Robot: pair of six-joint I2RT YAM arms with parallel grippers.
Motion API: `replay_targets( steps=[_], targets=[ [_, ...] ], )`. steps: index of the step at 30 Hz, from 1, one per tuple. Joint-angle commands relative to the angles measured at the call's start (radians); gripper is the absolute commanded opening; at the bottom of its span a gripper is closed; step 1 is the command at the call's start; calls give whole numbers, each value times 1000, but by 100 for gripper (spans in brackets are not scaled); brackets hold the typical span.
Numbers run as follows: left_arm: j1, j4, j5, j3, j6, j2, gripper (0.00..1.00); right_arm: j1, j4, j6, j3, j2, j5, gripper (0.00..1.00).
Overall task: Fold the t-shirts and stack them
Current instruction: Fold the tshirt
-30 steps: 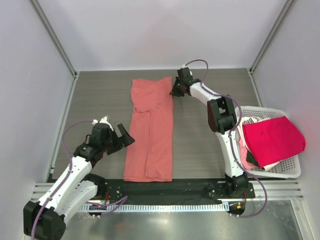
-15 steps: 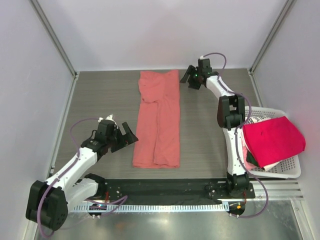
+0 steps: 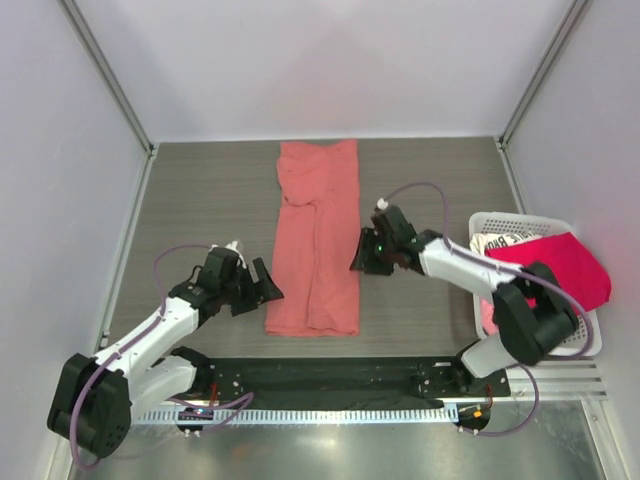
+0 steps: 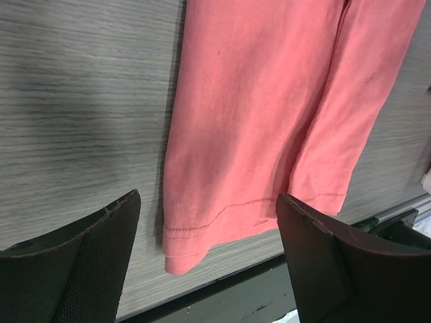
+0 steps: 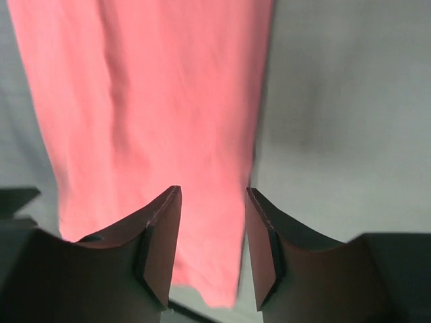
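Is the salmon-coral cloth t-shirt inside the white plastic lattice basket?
No, the salmon-coral cloth t-shirt lies stretched flat on the grey table, apart from the white plastic lattice basket at the right.

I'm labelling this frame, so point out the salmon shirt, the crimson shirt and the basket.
salmon shirt (image 3: 315, 240), top view, middle of its body.
crimson shirt (image 3: 565, 265), top view, centre of cloth.
basket (image 3: 585, 345), top view, near right wall.

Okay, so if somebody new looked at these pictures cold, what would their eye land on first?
The long salmon-coral t-shirt stands out first, folded into a narrow strip down the middle of the grey table. Both arms flank its near half: the left gripper open by its near left corner, the right gripper open at its right edge. At far right, a crimson-pink t-shirt is heaped in a white basket.
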Motion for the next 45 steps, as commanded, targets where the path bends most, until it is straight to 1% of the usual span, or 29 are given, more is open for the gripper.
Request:
replay_targets(
  steps=[1,2,3,4,5,6,7,10,14,15,16,18,19,21,22,23,25,27,28,33,34,36,37,42,44,45],
  targets=[
    [-24,-11,19,-19,-21,-15,81,72,48,126,-162,-142,102,50],
    [-26,-11,19,-22,-30,-19,79,95,47,181,-229,-202,102,52],
    [-32,-12,18,-28,-31,-24,77,145,48,210,-260,-232,102,52],
    [-33,-14,18,-30,-33,-26,76,170,51,239,-288,-256,102,52],
    [-35,-12,21,-38,-37,-27,73,204,51,282,-327,-289,102,52],
    [-41,-12,22,-41,-42,-27,70,230,51,302,-341,-302,131,52],
    [-43,-11,22,-44,-44,-30,69,282,51,318,-352,-311,148,51],
    [-59,-11,18,-59,-51,-33,66,348,39,356,-372,-320,190,50],
    [-66,-9,12,-78,-65,-32,63,371,57,387,-404,-308,207,46],
    [-67,-6,13,-84,-71,-30,62,371,74,385,-410,-296,205,43],
    [-67,-3,12,-85,-73,-27,61,370,80,387,-414,-287,201,36],
    [-69,-5,21,-91,-74,-24,60,373,82,387,-417,-271,185,28],
    [-70,-6,24,-93,-77,-24,59,376,82,385,-418,-265,182,20],
    [-73,-5,27,-99,-82,-29,59,385,74,391,-429,-274,184,14],
    [-76,-3,28,-105,-85,-30,58,385,70,399,-435,-294,185,5],
    [-79,-3,35,-107,-90,-29,58,387,55,399,-446,-303,188,1],
    [-86,-5,47,-113,-102,-30,54,390,35,402,-453,-338,204,1],
    [-98,-5,50,-119,-108,-32,52,390,13,404,-467,-363,216,1],
    [-101,-3,48,-120,-110,-33,49,391,7,404,-470,-369,217,1],
    [-115,-12,47,-136,-126,-39,41,390,-5,401,-492,-388,217,1],
    [-118,-12,48,-137,-131,-42,36,390,-5,402,-495,-391,219,1],
    [-133,-9,52,-136,-142,-44,31,391,-4,402,-499,-395,217,1],
    [-138,-8,53,-136,-146,-47,26,391,-4,402,-499,-397,217,1],
    [-181,3,59,-137,-182,-75,24,393,-8,401,-498,-424,207,1],
    [-190,3,58,-140,-194,-87,15,393,-22,401,-498,-444,205,1],
    [-191,3,71,-143,-197,-98,9,391,-27,399,-496,-454,207,1]
  ],
)
